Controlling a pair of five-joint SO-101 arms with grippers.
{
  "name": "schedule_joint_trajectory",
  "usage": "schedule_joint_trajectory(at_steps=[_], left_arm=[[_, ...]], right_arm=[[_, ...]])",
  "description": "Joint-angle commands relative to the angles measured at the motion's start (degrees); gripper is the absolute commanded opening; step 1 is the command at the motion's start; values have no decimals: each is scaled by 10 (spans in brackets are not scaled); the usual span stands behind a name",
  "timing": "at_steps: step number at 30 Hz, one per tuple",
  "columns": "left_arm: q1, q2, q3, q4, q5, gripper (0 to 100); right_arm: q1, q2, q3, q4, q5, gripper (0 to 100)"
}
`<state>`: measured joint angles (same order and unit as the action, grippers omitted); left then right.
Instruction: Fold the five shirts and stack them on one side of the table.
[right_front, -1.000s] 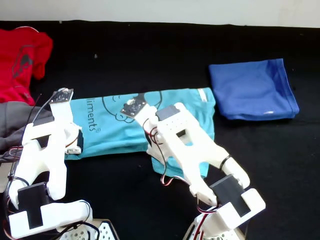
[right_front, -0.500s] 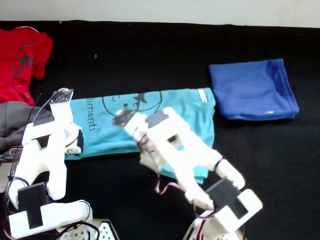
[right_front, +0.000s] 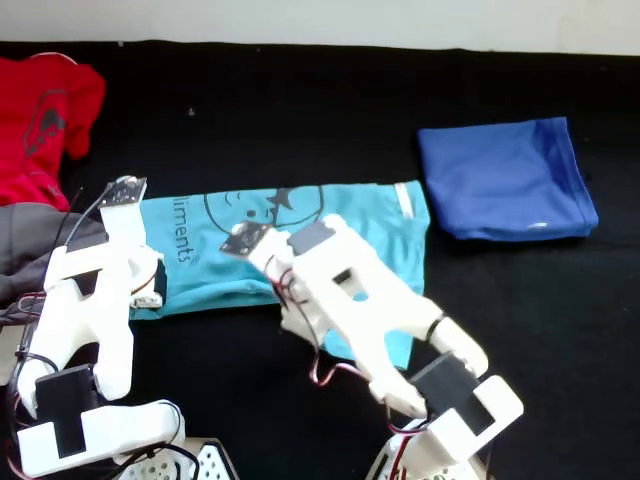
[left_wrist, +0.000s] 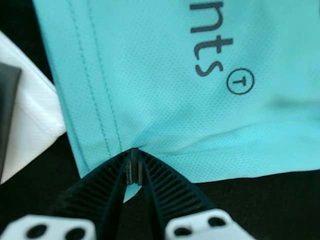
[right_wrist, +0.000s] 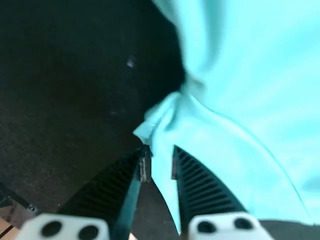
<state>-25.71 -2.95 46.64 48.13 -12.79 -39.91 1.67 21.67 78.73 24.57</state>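
A teal shirt (right_front: 370, 225), folded lengthwise, lies across the middle of the black table. My left gripper (left_wrist: 134, 169) is shut on the hem at its left near corner, and shows in the high view as the left gripper (right_front: 155, 287). My right gripper (right_wrist: 159, 162) is slightly open at a bunched fold of the teal shirt (right_wrist: 240, 100) at its near edge, above the black tabletop. From above, the right gripper (right_front: 292, 312) sits under its white arm, over the shirt's near edge. A folded blue shirt (right_front: 505, 180) rests at the right.
A red shirt (right_front: 40, 120) lies crumpled at the far left, with a grey shirt (right_front: 25, 250) just nearer, beside the left arm. Bare black table (right_front: 300, 110) stretches behind the teal shirt and at the near right.
The right arm has swung left and slightly nearer, its gripper slightly open at the teal shirt's near edge; the shirt's right part has shifted a little. The left arm has stayed put.
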Motion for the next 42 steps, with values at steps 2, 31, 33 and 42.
schedule_joint_trajectory(at_steps=[2,31,33,42], left_arm=[[-15,1,2,-16,2,8],[-16,0,2,-16,2,8],[-16,0,2,-16,2,8],[-16,0,2,-16,2,8]], right_arm=[[27,-90,-53,58,8,81],[375,263,-293,-175,4,26],[383,276,-326,-150,4,26],[365,275,-470,50,6,26]])
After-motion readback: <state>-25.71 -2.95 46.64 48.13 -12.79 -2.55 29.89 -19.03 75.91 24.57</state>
